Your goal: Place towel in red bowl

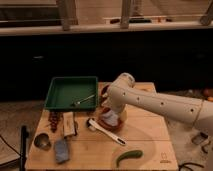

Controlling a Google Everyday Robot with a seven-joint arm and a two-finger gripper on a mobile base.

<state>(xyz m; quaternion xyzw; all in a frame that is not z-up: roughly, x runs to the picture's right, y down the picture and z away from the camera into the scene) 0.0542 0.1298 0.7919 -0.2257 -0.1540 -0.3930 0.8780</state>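
1 raised frontal view, gripper (pixel 111 116) mid-frame

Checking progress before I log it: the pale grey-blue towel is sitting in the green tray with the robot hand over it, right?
Not the green tray: the camera view shows the pale grey-blue towel in the round orange-red bowl, with the hand over it.
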